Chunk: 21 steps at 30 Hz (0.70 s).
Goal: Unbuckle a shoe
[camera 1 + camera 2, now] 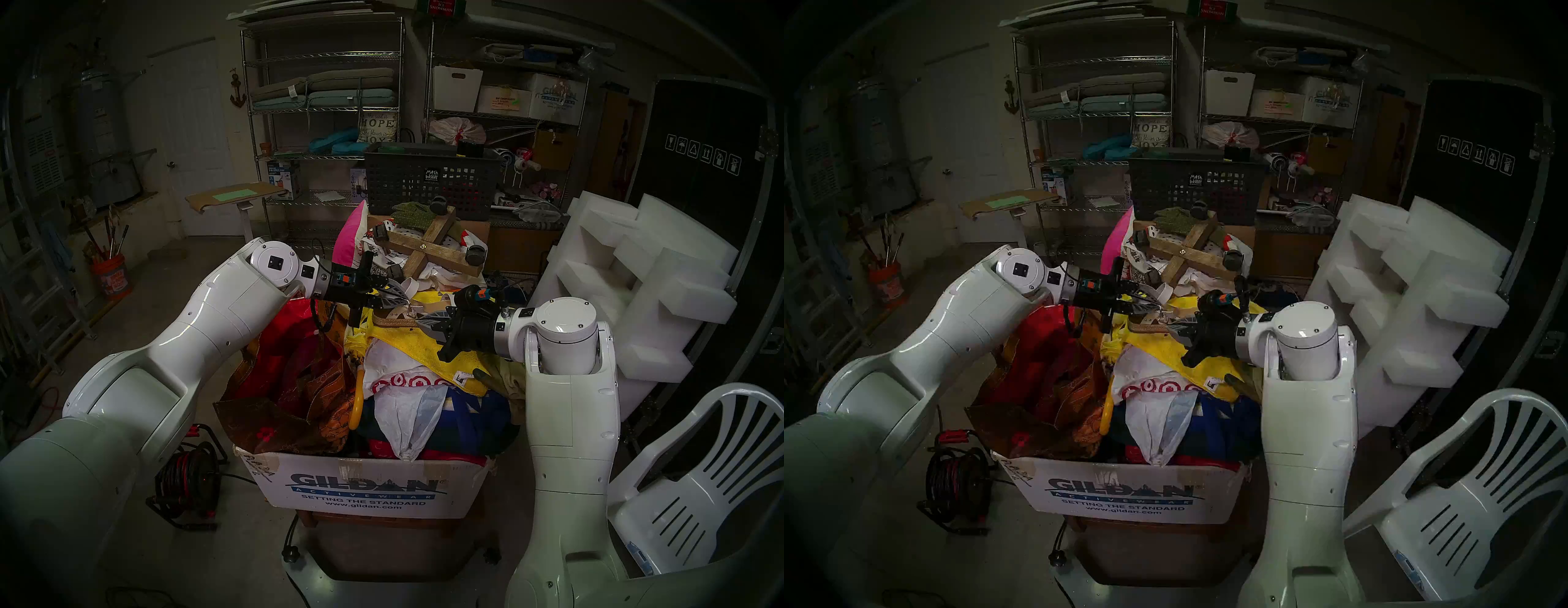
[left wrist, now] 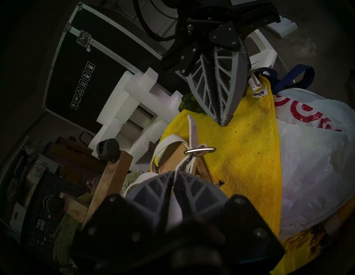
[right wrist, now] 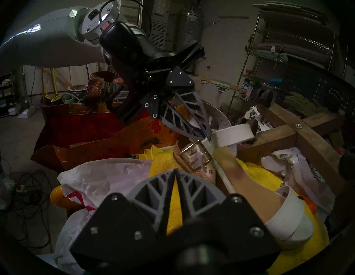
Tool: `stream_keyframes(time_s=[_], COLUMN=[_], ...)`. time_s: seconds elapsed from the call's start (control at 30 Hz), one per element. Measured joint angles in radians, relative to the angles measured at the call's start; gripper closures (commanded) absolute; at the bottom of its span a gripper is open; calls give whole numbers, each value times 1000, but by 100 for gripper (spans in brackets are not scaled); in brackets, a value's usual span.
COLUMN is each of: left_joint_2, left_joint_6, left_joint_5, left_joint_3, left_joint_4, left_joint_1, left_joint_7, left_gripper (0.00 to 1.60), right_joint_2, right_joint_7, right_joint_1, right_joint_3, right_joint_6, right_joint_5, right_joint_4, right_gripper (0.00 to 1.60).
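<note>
Two grippers face each other over the sandal [image 3: 255,190]: left [image 2: 173,175] jaws pinch its strap [image 2: 184,165], right [image 3: 175,172] jaws closed empty.

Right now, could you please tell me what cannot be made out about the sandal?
1. Left wrist view: buckle shows edge-on, prong unreadable; left gripper hides most of the sandal.
2. Right wrist view: prong blurred; left gripper's tips cover the strap beside it.
3. Head views: buckle too small and dark.

The strappy sandal [image 3: 255,194] has cream-white straps and a tan footbed. It lies on a bright yellow terry towel [image 2: 247,163]. The thin plastic bag [image 2: 315,153] is white with red rings. The lattice fingers [image 3: 180,119] are grey.
</note>
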Motion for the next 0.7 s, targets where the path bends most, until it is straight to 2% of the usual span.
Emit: stream_keyframes(time_s=[0.23, 0.7], left_joint_2=[-1, 6], left_joint_6=[1, 0], left_joint_5=[0, -2], left_joint_3=[0, -1], left_joint_4=[1, -6], left_joint_1=[-1, 0], left_joint_7=[0, -2], left_gripper=[94, 94], right_joint_2=[-1, -4], right_joint_7=[-1, -12], right_joint_1=[1, 4], right_joint_3=[-7, -21], right_joint_6=[-4, -8], right_joint_5=[-4, -15], right_joint_4=[2, 2], right_gripper=[83, 83])
